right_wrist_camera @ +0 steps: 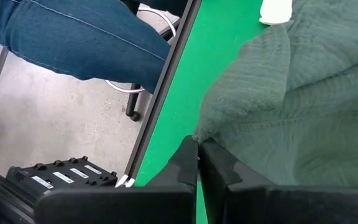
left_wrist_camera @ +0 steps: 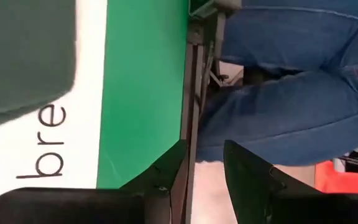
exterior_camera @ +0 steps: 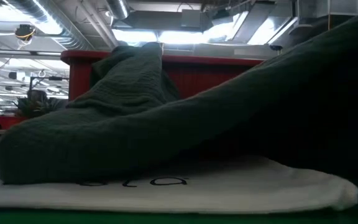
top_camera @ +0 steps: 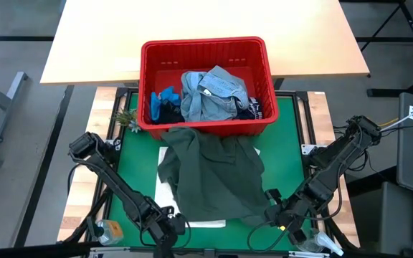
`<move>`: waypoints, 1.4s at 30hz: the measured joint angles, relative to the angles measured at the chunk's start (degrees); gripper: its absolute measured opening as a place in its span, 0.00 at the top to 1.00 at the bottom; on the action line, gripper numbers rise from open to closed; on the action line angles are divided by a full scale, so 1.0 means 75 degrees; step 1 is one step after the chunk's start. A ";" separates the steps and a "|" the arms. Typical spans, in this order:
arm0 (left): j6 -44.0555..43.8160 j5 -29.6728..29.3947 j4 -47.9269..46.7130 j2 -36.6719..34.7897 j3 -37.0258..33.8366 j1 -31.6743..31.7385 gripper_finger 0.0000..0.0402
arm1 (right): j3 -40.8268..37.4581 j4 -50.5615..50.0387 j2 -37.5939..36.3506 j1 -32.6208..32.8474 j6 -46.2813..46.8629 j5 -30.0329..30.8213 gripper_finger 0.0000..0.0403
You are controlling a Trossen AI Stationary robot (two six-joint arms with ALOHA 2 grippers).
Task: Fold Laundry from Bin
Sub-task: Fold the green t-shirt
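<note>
dark green garment point(top_camera: 214, 172) soft, limp, drapes; take by hem corners. left gripper point(top_camera: 165, 228) fingers parted, empty; right gripper point(top_camera: 277, 213) fingers closed beside hem.

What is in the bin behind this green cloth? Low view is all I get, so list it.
Observer: From above, the bin holds a light blue denim shirt, a bright blue garment and a dark navy one.
Operator: Tell me where the left gripper is.
Observer: The left gripper is at the table's near edge, by the near left corner of the dark green garment, fingers apart, holding nothing.
Operator: Now the right one.
Observer: The right gripper is shut at the garment's near right corner; whether it pinches cloth, I cannot tell.
</note>
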 joint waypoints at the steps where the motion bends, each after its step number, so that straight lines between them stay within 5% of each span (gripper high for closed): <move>1: -0.0027 -0.0141 0.0000 0.0000 0.0000 0.0000 0.76 | 0.0000 0.0000 0.0000 0.0000 0.0001 0.0006 0.99; 11: 0.0180 -0.1643 -0.0220 -0.0432 0.0000 0.0055 0.76 | 0.0000 -0.0006 0.0000 0.0000 0.0000 0.0143 0.98; 21: 0.0253 -0.3198 -0.1953 -0.1884 0.0009 0.0037 0.76 | 0.0000 -0.0055 0.0000 -0.0003 -0.0238 0.0224 0.70; 26: -0.0452 -0.3675 -0.3457 -0.1985 0.0009 0.0235 0.76 | 0.0000 -0.0313 0.0000 -0.0004 -0.1042 0.0324 0.66; 37: 0.0433 -0.3455 -0.3747 -0.2020 -0.1001 0.1025 0.76 | 0.0000 -0.1546 -0.0003 -0.0796 -0.3255 0.0862 0.66; 42: 0.0843 -0.2985 -0.3711 -0.2944 -0.2001 0.1525 0.76 | 0.0000 -0.1925 -0.0006 -0.1220 -0.4022 0.0649 0.66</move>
